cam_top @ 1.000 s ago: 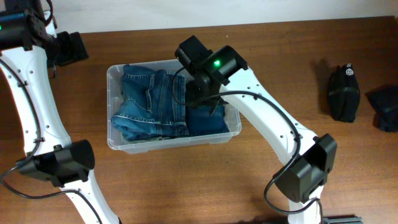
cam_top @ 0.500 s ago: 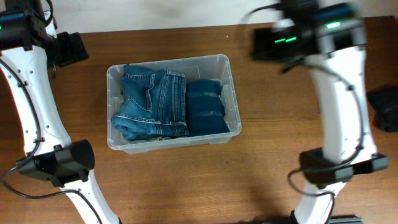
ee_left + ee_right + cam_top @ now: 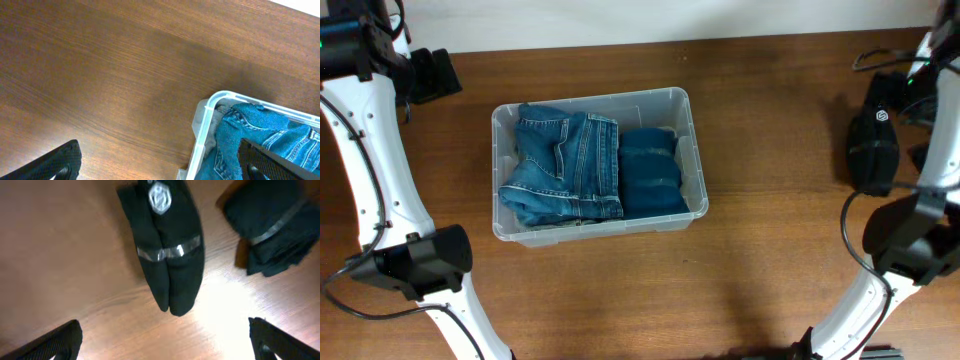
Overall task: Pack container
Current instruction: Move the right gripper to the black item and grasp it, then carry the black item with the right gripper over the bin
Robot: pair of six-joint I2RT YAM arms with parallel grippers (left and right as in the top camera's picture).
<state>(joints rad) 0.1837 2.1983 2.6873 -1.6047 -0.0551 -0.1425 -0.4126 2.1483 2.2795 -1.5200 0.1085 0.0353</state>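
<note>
The clear plastic container (image 3: 697,150) sits mid-table and holds folded light blue jeans (image 3: 565,165) on its left and a folded darker denim piece (image 3: 651,172) on its right. Its corner with jeans shows in the left wrist view (image 3: 210,107). My left gripper (image 3: 160,165) is open and empty, above the table at the container's far left corner. My right gripper (image 3: 165,340) is open and empty, above a folded black garment with a grey band (image 3: 167,255), which lies at the right of the table (image 3: 873,148).
A second dark folded garment (image 3: 270,225) lies beside the black one, near the table's right edge. The left arm's base (image 3: 415,262) stands at the front left, the right arm's base (image 3: 910,235) at the front right.
My right arm has swung away from the container, across to the far right, and now hangs over the black garment. The left arm and the container's contents have not moved.
</note>
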